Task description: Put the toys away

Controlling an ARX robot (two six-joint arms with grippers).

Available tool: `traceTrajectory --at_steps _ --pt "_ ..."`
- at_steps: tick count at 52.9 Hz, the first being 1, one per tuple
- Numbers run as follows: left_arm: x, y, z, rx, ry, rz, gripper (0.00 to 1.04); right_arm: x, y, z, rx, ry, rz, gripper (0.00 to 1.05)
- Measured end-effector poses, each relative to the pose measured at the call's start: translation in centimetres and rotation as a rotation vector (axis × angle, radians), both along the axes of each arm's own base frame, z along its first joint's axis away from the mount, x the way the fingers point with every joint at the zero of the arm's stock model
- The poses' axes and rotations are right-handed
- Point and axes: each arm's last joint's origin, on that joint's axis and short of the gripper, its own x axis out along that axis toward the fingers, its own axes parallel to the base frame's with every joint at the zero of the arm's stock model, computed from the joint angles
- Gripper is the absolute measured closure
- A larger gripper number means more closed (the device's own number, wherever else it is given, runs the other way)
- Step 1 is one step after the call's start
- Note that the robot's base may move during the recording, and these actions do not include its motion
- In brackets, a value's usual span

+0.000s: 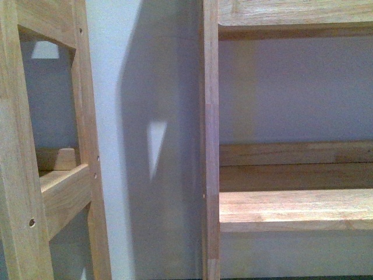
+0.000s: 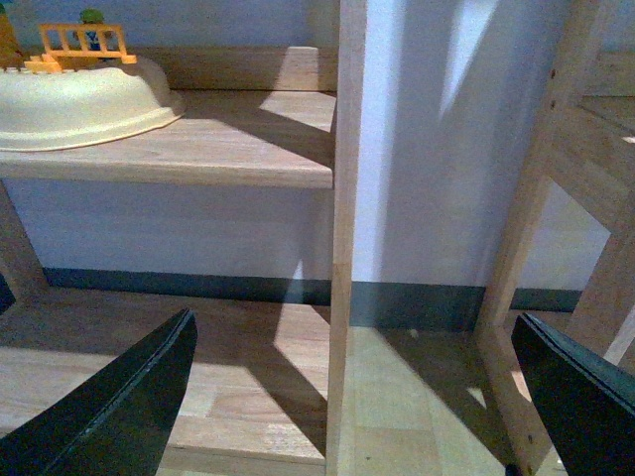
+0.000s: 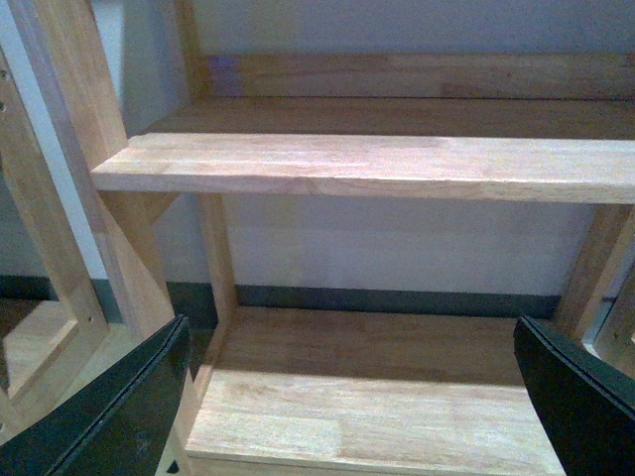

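The orange-yellow plush toy seems to show at the top-left edge of the left wrist view. My left gripper [image 2: 352, 397] is open and empty, its black fingers [image 2: 119, 407] spread wide in front of a wooden shelf upright [image 2: 342, 248]. My right gripper [image 3: 352, 397] is open and empty, facing a bare wooden shelf board [image 3: 377, 164] with a lower board [image 3: 367, 397] beneath it. A cream bowl [image 2: 79, 99] holding a small orange plastic fence piece [image 2: 84, 45] stands on a shelf in the left wrist view. Neither arm shows in the front view.
The front view shows two wooden shelf units close up: one upright [image 1: 210, 146] with shelf boards [image 1: 294, 207] to the right, another frame [image 1: 52, 175] at left, white wall [image 1: 145, 146] between. A dark skirting board [image 2: 198, 288] runs along the wall base.
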Motion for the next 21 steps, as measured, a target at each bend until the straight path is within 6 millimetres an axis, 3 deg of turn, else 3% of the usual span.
traceTrajectory --at_steps 21 --pt "0.00 0.00 0.00 0.000 0.000 0.000 0.06 0.00 0.00 0.00 0.000 0.000 0.000 0.06"
